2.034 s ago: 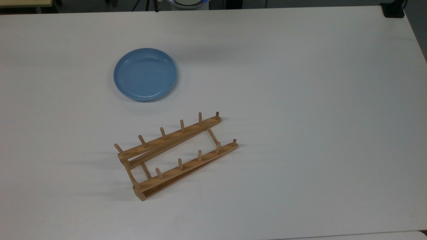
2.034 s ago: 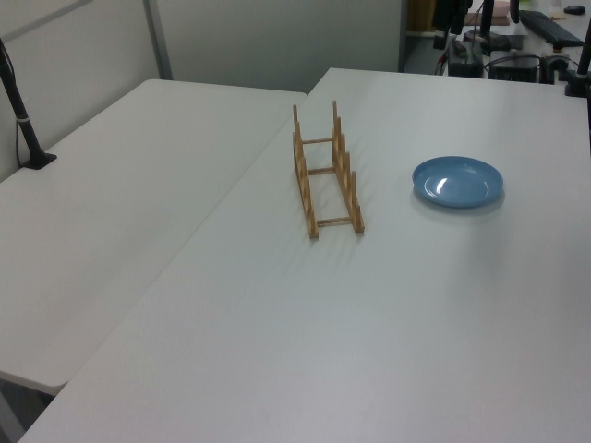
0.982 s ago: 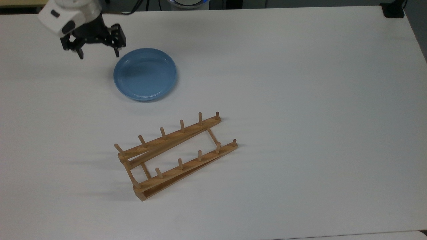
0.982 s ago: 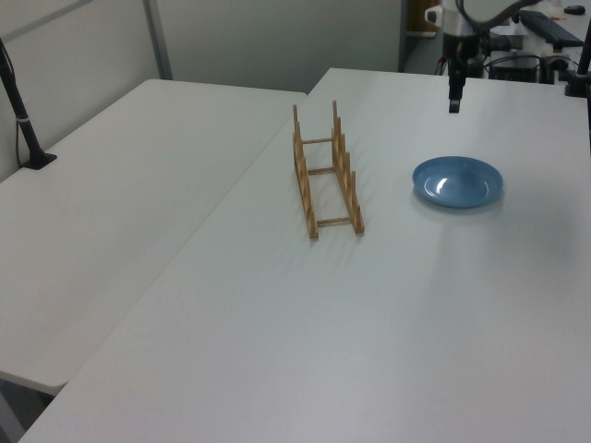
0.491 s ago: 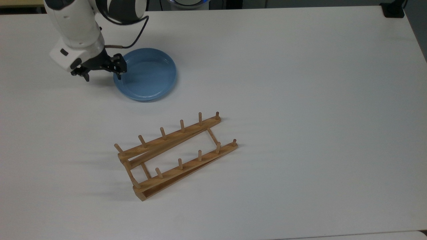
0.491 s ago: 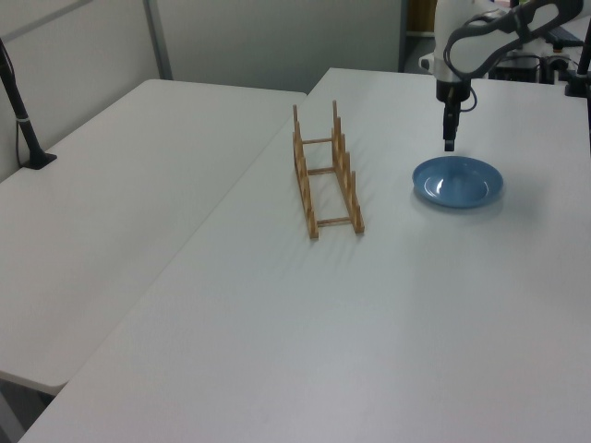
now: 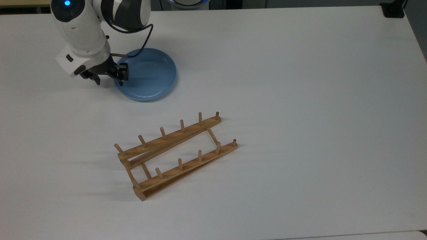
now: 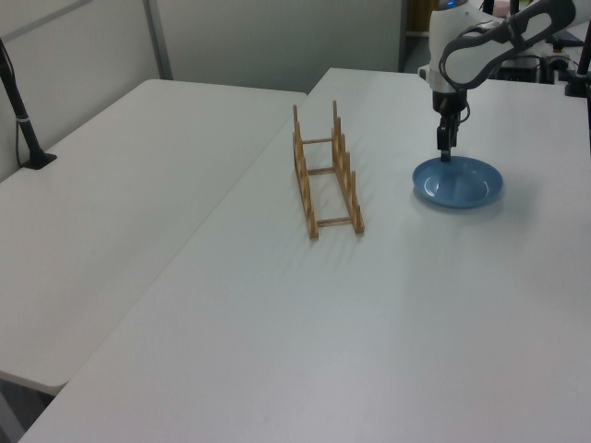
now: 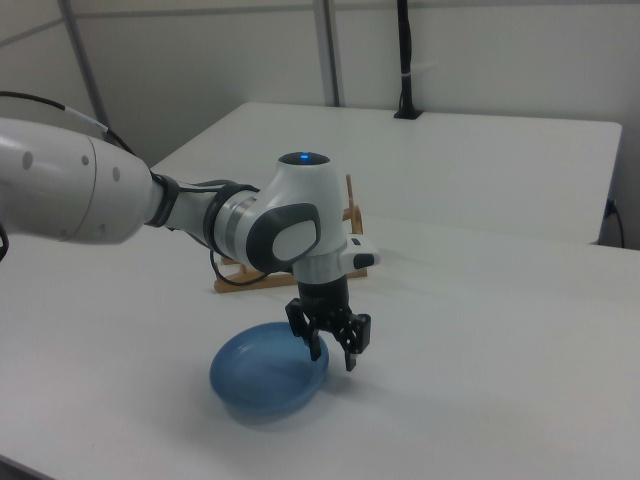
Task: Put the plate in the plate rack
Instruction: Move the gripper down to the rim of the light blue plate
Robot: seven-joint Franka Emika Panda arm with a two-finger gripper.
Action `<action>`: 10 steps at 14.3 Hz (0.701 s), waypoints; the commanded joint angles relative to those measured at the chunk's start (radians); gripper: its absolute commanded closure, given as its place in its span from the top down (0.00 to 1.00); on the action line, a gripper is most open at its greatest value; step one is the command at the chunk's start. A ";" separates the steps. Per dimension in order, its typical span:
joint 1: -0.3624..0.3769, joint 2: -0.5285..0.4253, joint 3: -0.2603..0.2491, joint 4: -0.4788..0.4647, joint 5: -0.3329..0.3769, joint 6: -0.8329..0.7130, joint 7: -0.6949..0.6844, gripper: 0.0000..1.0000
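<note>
Two spread fingers of my gripper [image 7: 110,78] straddle the light-blue plate's [image 7: 148,75] nine-o'clock rim in the top view, wooden plate rack [image 7: 173,156] well apart.

You are looking at a plate [image 7: 146,75] with a smooth, glossy light-blue surface, plastic or glazed ware by the look of it; soft highlights run along its raised rim beside the claw [image 7: 108,76]. Your claw is matt black with dark fingers [image 9: 350,353], hard plastic or metal, which one you cannot tell. Above the plate, the arm [image 7: 81,28] wears a smooth white shell with a slight sheen, broken by a grey glossy joint cover. The plate rack [image 7: 176,155] near the plate is bare light-brown wood, its rails and round pegs smooth and matt. Your tabletop [image 7: 300,100] under the plate is a smooth, matt white, with only faint shadows on it.
</note>
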 commanded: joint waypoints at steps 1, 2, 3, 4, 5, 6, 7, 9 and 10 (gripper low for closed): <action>0.051 0.003 -0.001 -0.032 0.001 0.007 0.113 0.60; 0.053 0.003 0.007 -0.043 0.001 0.008 0.115 0.51; 0.053 0.003 0.015 -0.043 0.002 0.004 0.118 0.48; 0.053 0.003 0.024 -0.043 0.002 0.004 0.126 0.48; 0.053 0.003 0.029 -0.043 0.002 0.003 0.139 0.45; 0.053 0.003 0.030 -0.045 0.002 0.003 0.146 0.41; 0.053 0.003 0.030 -0.045 0.002 0.001 0.147 0.34; 0.053 0.000 0.030 -0.040 0.002 -0.002 0.149 0.11; 0.053 -0.005 0.032 -0.037 0.010 -0.006 0.149 0.00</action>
